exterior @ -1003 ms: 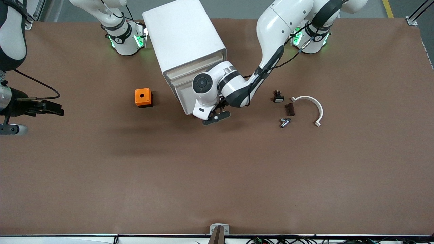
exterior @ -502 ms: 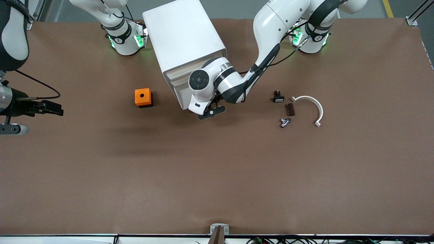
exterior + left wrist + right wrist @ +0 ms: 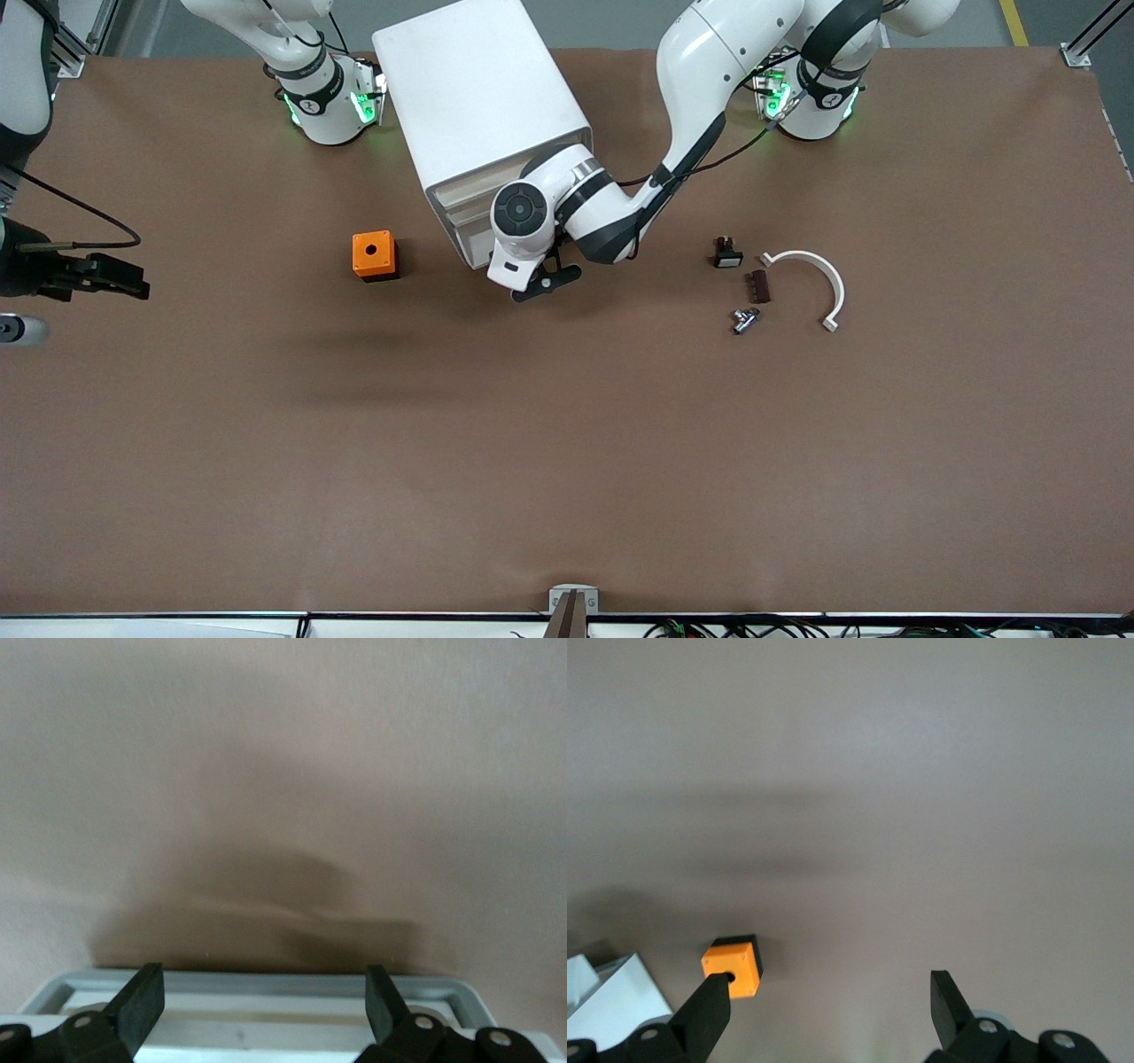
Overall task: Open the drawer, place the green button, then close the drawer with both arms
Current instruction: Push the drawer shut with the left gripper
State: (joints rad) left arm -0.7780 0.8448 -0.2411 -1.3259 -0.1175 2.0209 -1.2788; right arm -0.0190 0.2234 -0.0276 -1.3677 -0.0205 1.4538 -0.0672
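Observation:
The white drawer cabinet stands between the arms' bases, its drawer fronts facing the front camera. My left gripper hangs low in front of them. In the left wrist view it is open, with a pale grey drawer rim lying between its fingers. The tiny button lies on the table toward the left arm's end. My right gripper hovers open at the right arm's end of the table, holding nothing.
An orange box with a hole sits beside the cabinet and also shows as the orange box in the right wrist view. Near the button lie a black switch, a brown block and a white curved piece.
My left gripper has moved closer to the cabinet's drawer fronts, shifting toward the right arm's end. My right gripper has drifted a little toward its end of the table. Both stay open.

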